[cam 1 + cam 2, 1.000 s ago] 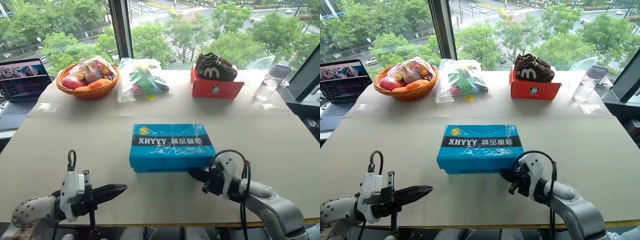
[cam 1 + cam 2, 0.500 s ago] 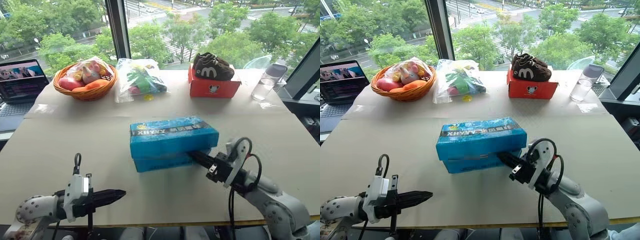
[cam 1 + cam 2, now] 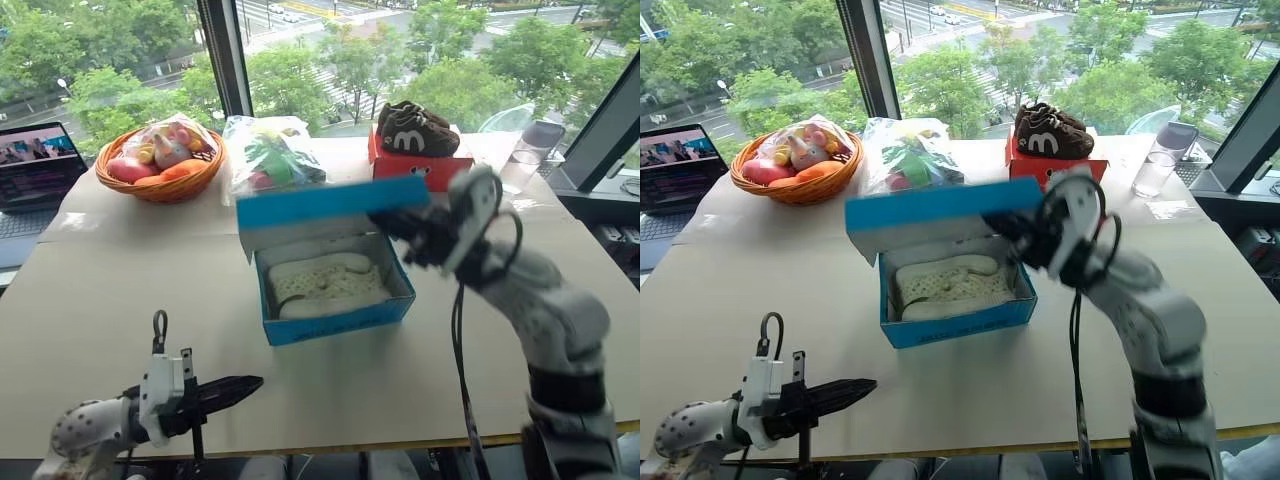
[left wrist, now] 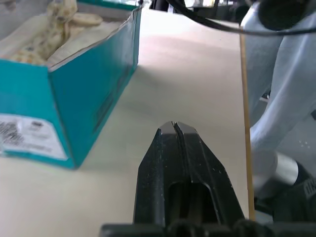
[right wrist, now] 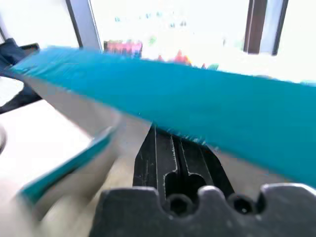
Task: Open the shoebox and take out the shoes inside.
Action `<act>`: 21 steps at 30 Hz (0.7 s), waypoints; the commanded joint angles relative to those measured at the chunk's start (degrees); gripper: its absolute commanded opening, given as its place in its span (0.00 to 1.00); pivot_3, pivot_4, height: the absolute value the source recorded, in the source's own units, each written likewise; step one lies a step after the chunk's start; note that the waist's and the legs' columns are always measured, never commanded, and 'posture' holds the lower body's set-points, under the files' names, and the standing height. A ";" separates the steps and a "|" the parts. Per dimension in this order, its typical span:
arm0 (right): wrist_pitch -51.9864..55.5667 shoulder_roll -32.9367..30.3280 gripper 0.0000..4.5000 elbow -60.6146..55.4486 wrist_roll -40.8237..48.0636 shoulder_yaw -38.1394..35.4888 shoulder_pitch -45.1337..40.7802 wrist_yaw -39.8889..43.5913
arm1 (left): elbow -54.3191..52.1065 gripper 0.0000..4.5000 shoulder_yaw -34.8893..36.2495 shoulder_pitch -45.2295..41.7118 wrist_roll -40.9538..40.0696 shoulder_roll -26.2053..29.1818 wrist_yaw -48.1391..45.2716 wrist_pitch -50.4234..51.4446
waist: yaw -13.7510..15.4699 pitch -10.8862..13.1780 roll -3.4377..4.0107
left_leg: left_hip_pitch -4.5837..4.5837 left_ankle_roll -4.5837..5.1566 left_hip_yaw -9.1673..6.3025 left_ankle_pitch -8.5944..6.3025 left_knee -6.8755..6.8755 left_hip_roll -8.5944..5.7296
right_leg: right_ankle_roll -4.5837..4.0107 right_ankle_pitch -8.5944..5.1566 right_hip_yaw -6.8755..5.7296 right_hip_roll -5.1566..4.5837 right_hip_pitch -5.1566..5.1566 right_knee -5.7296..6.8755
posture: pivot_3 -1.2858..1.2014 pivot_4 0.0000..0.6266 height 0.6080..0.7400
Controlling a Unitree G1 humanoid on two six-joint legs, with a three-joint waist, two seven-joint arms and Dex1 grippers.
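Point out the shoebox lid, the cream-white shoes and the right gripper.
shoebox lid (image 3: 320, 205): left eye view, on its raised blue front edge.
cream-white shoes (image 3: 325, 285): left eye view, on the perforated upper, inside the open box.
right gripper (image 3: 385, 222): left eye view, at the black fingertips under the lid.

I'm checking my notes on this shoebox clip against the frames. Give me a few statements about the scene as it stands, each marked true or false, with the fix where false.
1. The lid of the bright blue cardboard shoebox is raised, with the right hand under its front edge. True.
2. The open box is empty. False: a pair of cream-white perforated shoes lies inside.
3. The left hand is shut and low near the table's near edge, apart from the box. True.
4. The dark brown shoes sit in the woven basket. False: they rest on the small red-orange box.
5. A laptop stands open at the table's left. True.
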 commanded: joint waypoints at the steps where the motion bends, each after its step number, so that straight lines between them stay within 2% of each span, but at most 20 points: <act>1: -5.33 2.75 0.01 5.98 -3.07 -1.51 -5.97 -3.23 | -2.09 0.00 -1.01 -0.35 -1.09 -1.95 2.59 -1.10 | 0.46 0.00 0.00 | -0.02 -0.01 -0.03 0.00 -0.04 0.02 | -0.04 0.00 0.00 0.04 -0.03 0.00 | 0.52 0.24 1.00; 3: -6.11 3.02 0.01 9.56 -4.36 -2.04 -7.50 -3.86 | -2.49 0.00 -2.25 -0.52 -1.01 -3.57 4.50 -0.64 | 0.96 -0.01 -0.02 | -0.03 -0.07 -0.08 -0.04 -0.05 0.01 | -0.43 0.23 -0.04 0.05 -0.05 -0.01 | 0.52 0.24 1.00; 5: -6.18 0.95 0.01 11.86 -4.30 -3.86 -7.56 -2.62 | -2.53 0.00 -3.39 -0.29 -0.23 -4.61 5.62 -1.04 | 1.07 -0.01 -0.02 | -0.05 -0.11 -0.06 -0.07 0.00 -0.06 | -0.42 0.25 0.00 0.01 -0.02 -0.05 | 0.52 0.24 1.00; 7: -6.24 -3.06 0.01 13.02 -4.30 -5.81 -6.81 -0.30 | -2.54 0.00 -3.44 -0.32 -0.18 -5.15 6.70 -1.10 | 1.20 0.01 0.00 | -0.09 -0.11 -0.04 -0.06 0.07 -0.11 | -0.39 0.27 0.03 -0.03 -0.02 -0.09 | 0.52 0.24 1.00; 9: -7.85 -9.88 0.01 14.89 -7.46 -5.37 -5.44 3.58 | -2.81 0.00 -3.26 -0.61 -0.71 -5.09 7.58 -0.43 | 1.37 0.03 0.02 | -0.13 -0.11 -0.04 -0.06 0.08 -0.12 | -0.36 0.28 0.01 -0.03 -0.02 -0.13 | 0.52 0.24 1.00; 11: -9.23 -16.03 0.01 16.28 -10.37 -3.45 -4.27 8.52 | -2.88 0.00 -3.44 -0.61 -0.26 -4.56 7.76 -0.57 | 1.23 0.05 0.05 | -0.13 -0.11 -0.03 -0.06 0.07 -0.12 | -0.28 0.23 0.00 -0.03 -0.02 -0.13 | 0.52 0.24 1.00; 12: -10.50 -19.86 0.01 16.88 -12.18 -1.61 -3.73 12.65 | -2.82 0.00 -3.51 -0.43 -0.01 -4.21 7.66 -0.67 | 1.11 0.05 0.06 | -0.13 -0.11 0.02 -0.07 0.06 -0.10 | 0.00 0.05 0.00 -0.02 -0.03 -0.15 | 0.52 0.24 1.00; 15: -14.09 -27.94 0.01 17.89 -15.47 3.36 -3.44 24.70 | -2.48 0.00 -3.81 -0.07 0.30 -3.35 7.43 -0.66 | 0.15 0.11 0.17 | -0.07 -0.09 0.17 -0.07 0.03 -0.02 | 0.02 -0.01 0.04 -0.02 -0.04 -0.12 | 0.52 0.24 1.00; 17: -13.76 -31.22 0.01 14.37 -15.37 6.80 -2.05 31.97 | -2.03 0.00 -4.30 -0.16 0.99 -2.63 6.95 -1.17 | -0.68 0.14 0.22 | -0.02 -0.08 0.28 -0.08 0.02 0.06 | 0.00 -0.02 0.07 -0.02 -0.02 -0.07 | 0.52 0.24 1.00; 20: -6.94 -34.75 0.01 2.99 -13.48 13.48 3.28 39.24 | -1.80 0.00 -4.82 -0.54 0.60 -2.23 6.90 -0.74 | -0.78 0.13 0.22 | 0.04 -0.07 0.34 -0.09 0.03 0.25 | -0.02 -0.03 0.09 0.10 0.03 -0.03 | 0.52 0.24 1.00; 21: -5.37 -34.60 0.06 0.49 -13.36 14.75 4.45 39.33 | -1.78 0.00 -5.00 -0.57 0.73 -2.10 6.82 -0.86 | -0.78 0.13 0.22 | 0.04 -0.07 0.34 -0.10 0.03 0.28 | -0.03 -0.03 0.09 0.12 0.03 -0.03 | 0.52 0.24 1.00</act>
